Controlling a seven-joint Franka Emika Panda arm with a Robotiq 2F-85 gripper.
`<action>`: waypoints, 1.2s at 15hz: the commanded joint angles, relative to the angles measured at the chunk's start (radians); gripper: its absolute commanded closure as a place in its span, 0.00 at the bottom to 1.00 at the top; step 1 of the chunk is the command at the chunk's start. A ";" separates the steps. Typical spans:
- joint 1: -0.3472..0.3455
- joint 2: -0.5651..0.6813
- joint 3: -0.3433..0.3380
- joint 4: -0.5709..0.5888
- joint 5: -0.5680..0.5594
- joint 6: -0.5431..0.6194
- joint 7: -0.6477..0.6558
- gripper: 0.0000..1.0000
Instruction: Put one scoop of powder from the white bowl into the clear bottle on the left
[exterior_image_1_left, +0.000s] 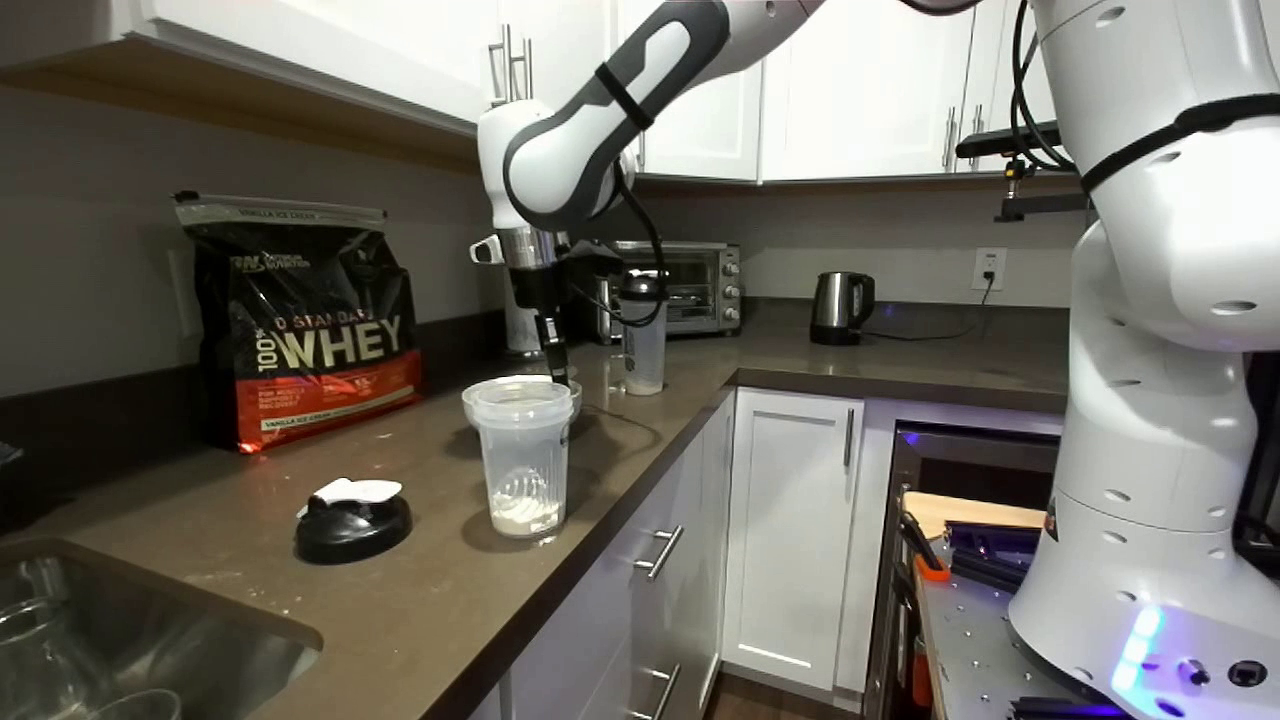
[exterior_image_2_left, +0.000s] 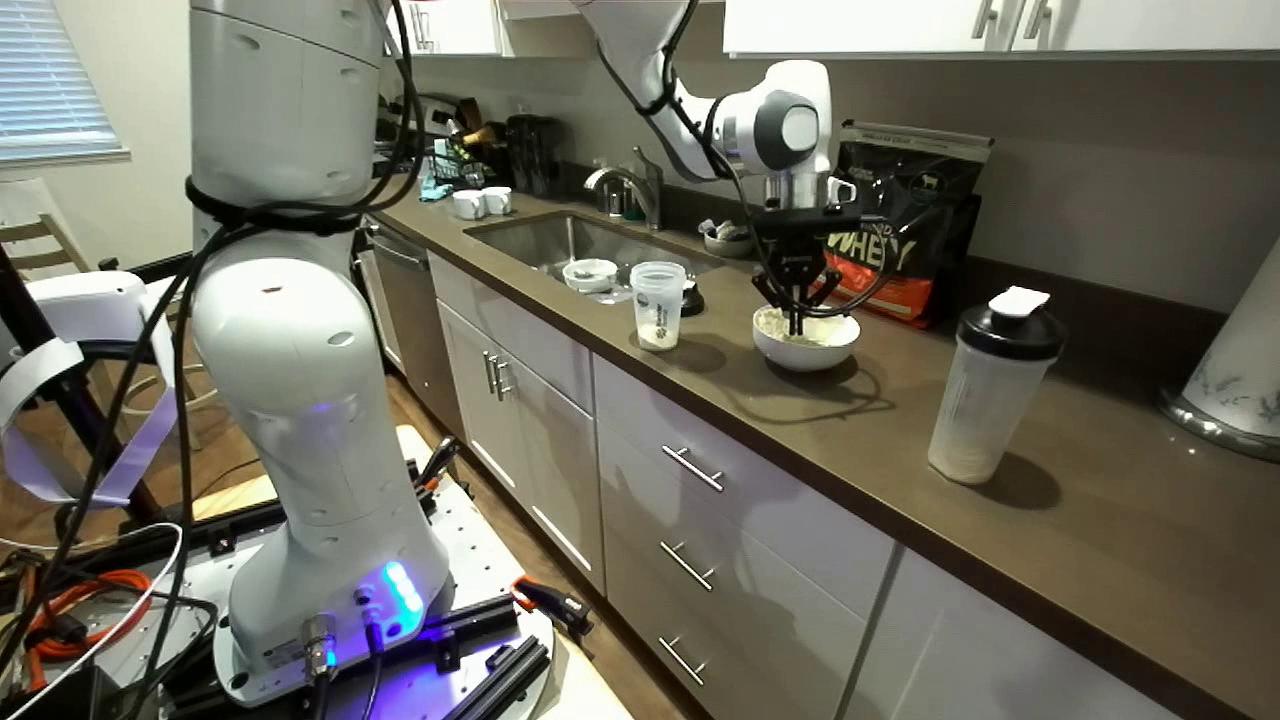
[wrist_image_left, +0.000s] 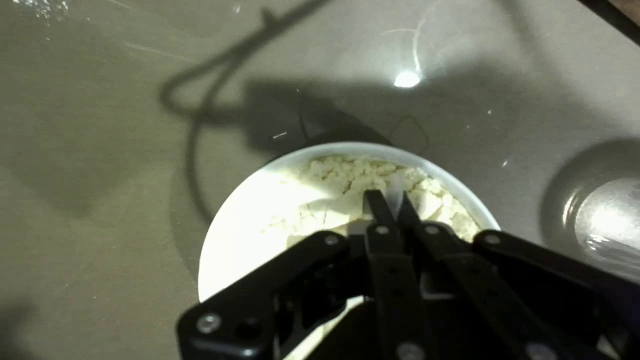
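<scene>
Pointing down with the black two-finger gripper (exterior_image_2_left: 796, 325) into the round, smooth white bowl (exterior_image_2_left: 805, 358), over pale cream, clumpy powder (wrist_image_left: 337, 170). Pinching a small, pale, translucent plastic scoop (wrist_image_left: 395, 192) narrowly, with only a sliver showing between the tips in the wrist view and the rest hidden. Working above a smooth brown countertop (exterior_image_1_left: 430, 600), with the clear, tapering plastic bottle (exterior_image_1_left: 520, 430) standing upright, open-topped, near the bowl in both exterior views, a little powder at its bottom. Showing a round black lid (exterior_image_1_left: 352, 530) with a white cap lying near that bottle, a translucent, black-topped shaker (exterior_image_2_left: 982, 410) standing on the other side of the bowl, and a tall black-and-red plastic whey bag (exterior_image_2_left: 938, 210) standing behind the gripper in an exterior view.
</scene>
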 joint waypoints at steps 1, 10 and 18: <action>-0.020 0.009 0.015 0.036 0.037 -0.029 -0.031 0.99; -0.023 0.017 0.027 0.034 0.095 -0.044 -0.040 0.99; -0.046 0.016 0.025 0.059 0.141 -0.066 -0.053 0.99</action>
